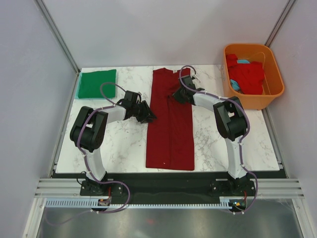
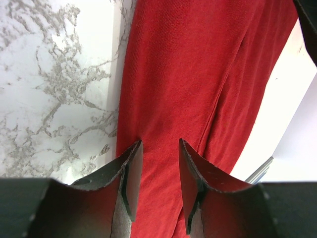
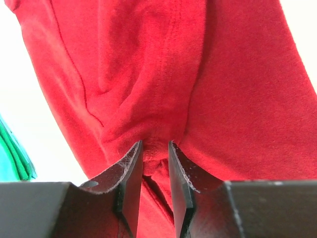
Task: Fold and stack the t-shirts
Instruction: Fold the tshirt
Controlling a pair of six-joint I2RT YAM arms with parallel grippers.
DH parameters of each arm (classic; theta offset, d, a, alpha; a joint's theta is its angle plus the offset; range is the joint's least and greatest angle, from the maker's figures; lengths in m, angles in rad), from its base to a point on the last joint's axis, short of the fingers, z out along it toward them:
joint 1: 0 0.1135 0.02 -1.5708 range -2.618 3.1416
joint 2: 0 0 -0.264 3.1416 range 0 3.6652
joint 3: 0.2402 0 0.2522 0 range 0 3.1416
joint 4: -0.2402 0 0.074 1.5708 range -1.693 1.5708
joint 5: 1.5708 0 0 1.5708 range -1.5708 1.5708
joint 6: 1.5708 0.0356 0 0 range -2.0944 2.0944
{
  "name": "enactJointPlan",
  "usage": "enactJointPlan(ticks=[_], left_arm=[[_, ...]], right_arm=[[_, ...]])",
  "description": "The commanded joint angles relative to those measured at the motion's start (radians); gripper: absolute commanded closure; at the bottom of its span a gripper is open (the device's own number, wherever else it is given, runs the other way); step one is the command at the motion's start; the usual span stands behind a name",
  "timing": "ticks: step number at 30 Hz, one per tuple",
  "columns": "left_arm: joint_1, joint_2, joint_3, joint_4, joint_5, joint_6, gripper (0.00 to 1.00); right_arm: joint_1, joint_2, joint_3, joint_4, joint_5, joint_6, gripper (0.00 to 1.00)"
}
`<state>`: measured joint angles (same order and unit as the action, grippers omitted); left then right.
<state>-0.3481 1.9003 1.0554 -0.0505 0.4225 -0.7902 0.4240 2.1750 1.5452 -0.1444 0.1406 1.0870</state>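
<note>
Marble worktop [image 1: 124, 144] carries the maroon t-shirt [image 1: 171, 134] as a long strip at centre, right pincer [image 3: 155, 158] part open over a pucker near its collar, likely to fold it down, left pincer [image 2: 159, 148] released at its edge

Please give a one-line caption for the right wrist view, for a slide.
Right gripper over the dark red t-shirt, a bunched fold between its jaws; green t-shirt at left edge.

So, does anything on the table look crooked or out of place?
Only one small thing: the maroon t-shirt lies as a straight strip, but a ridge of its cloth is bunched up at the right end effector.
</note>
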Motion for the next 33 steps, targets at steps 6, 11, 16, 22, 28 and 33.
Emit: enactJointPlan(ticks=[6, 11, 16, 22, 28, 33], left_arm=[[0.011, 0.013, 0.008, -0.023, -0.005, 0.039, 0.57], [0.014, 0.025, 0.009, -0.023, -0.007, 0.036, 0.57], [0.014, 0.029, 0.003, -0.023, 0.004, 0.029, 0.57], [0.014, 0.017, -0.005, -0.023, -0.005, 0.031, 0.57], [0.014, 0.017, -0.006, -0.023, -0.002, 0.032, 0.57], [0.015, 0.005, -0.009, -0.023, 0.004, 0.029, 0.57]], right_arm=[[0.012, 0.072, 0.053, -0.038, 0.033, 0.036, 0.66], [0.01, 0.063, 0.085, -0.053, 0.057, -0.001, 0.96], [0.009, 0.023, 0.119, -0.072, 0.053, -0.042, 1.0], [0.01, 0.006, 0.138, -0.106, 0.033, -0.061, 1.0], [0.009, 0.005, 0.162, -0.178, 0.001, -0.122, 1.0], [-0.008, 0.012, 0.194, -0.228, -0.025, -0.179, 1.0]])
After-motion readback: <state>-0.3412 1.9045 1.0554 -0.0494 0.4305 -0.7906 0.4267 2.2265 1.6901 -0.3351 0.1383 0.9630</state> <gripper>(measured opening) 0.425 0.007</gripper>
